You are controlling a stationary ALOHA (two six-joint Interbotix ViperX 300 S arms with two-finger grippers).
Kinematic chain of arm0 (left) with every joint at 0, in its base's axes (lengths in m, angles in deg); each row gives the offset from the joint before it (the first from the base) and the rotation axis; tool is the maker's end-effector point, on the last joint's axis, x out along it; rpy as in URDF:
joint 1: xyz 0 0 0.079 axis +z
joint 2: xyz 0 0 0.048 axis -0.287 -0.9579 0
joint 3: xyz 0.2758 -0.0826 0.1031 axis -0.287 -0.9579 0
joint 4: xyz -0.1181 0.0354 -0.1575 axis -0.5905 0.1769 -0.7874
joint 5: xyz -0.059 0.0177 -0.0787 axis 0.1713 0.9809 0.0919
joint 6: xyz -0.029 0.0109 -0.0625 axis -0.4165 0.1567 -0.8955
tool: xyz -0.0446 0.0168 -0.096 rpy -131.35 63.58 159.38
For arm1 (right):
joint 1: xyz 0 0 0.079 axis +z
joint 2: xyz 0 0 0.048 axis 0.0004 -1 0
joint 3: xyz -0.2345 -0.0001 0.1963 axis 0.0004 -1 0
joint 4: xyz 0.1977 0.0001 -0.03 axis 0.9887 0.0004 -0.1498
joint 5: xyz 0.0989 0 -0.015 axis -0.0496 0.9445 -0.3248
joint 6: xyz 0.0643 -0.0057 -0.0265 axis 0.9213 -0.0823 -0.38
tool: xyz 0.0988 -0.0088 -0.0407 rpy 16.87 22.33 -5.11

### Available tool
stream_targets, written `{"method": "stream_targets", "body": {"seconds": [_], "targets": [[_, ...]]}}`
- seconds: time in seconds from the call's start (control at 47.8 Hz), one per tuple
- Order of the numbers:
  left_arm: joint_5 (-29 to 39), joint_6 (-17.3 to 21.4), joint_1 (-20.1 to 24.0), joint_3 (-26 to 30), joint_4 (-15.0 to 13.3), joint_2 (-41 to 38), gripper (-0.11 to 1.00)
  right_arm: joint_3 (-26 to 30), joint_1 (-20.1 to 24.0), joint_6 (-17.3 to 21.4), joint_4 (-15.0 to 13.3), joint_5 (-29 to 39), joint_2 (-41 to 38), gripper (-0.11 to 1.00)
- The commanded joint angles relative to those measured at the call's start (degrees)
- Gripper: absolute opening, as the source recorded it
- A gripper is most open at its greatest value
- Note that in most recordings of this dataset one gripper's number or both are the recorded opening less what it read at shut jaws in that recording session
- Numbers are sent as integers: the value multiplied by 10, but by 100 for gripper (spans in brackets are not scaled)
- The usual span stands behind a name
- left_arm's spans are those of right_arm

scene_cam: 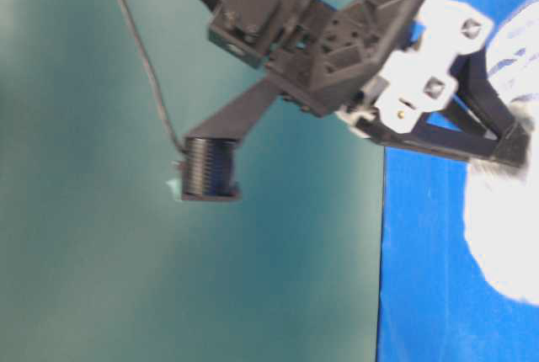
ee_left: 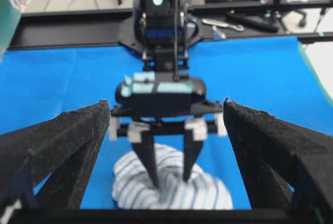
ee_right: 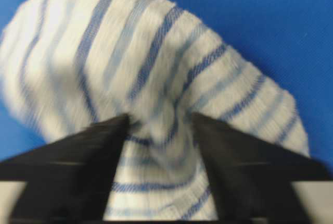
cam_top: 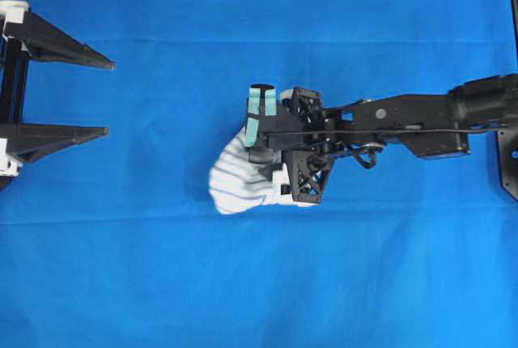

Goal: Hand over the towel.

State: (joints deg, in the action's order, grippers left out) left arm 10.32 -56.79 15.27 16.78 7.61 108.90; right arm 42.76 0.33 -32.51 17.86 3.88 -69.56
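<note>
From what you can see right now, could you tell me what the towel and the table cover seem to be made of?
The towel looks like soft woven cotton, matte: visible ribbed weave, thin blue stripes, slumped folds. The table cover looks like thin blue fabric or felt, matte, with faint crease lines; which one I cannot tell.

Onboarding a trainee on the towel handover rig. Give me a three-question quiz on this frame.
1. True or false: the towel hangs in the air between the two hands.
2. The left hand is: A) open and well clear of the towel; B) shut on the towel; C) out of every view.
3. Which hand has its fingers down at the towel?

Key:
1. False. It lies on the blue table cover.
2. A.
3. The right hand. A fold of cloth sits between its fingers.
</note>
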Motion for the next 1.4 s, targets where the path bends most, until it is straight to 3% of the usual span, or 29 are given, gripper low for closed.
{"method": "stream_targets", "body": {"seconds": [0.0,0.063,0.397,0.669,0.836,1.108,1.38], "targets": [[-2,0,-1,5,-1,-3,93,9,2,2,-2,5,40,68],[-2,0,-1,4,-1,-3,93,9,4,2,-2,14,61,73],[-4,-1,-1,3,0,-3,93,-8,9,1,-31,25,214,72],[-7,-1,-1,0,0,-3,93,-96,8,1,-49,-126,345,72],[-9,0,-1,0,0,-3,93,-134,3,1,-53,-183,373,72],[-1,-2,-1,-3,-1,5,93,-140,1,1,-53,-178,382,72],[45,-1,-2,-23,-1,73,93,-188,2,3,-48,-128,490,72]]}}
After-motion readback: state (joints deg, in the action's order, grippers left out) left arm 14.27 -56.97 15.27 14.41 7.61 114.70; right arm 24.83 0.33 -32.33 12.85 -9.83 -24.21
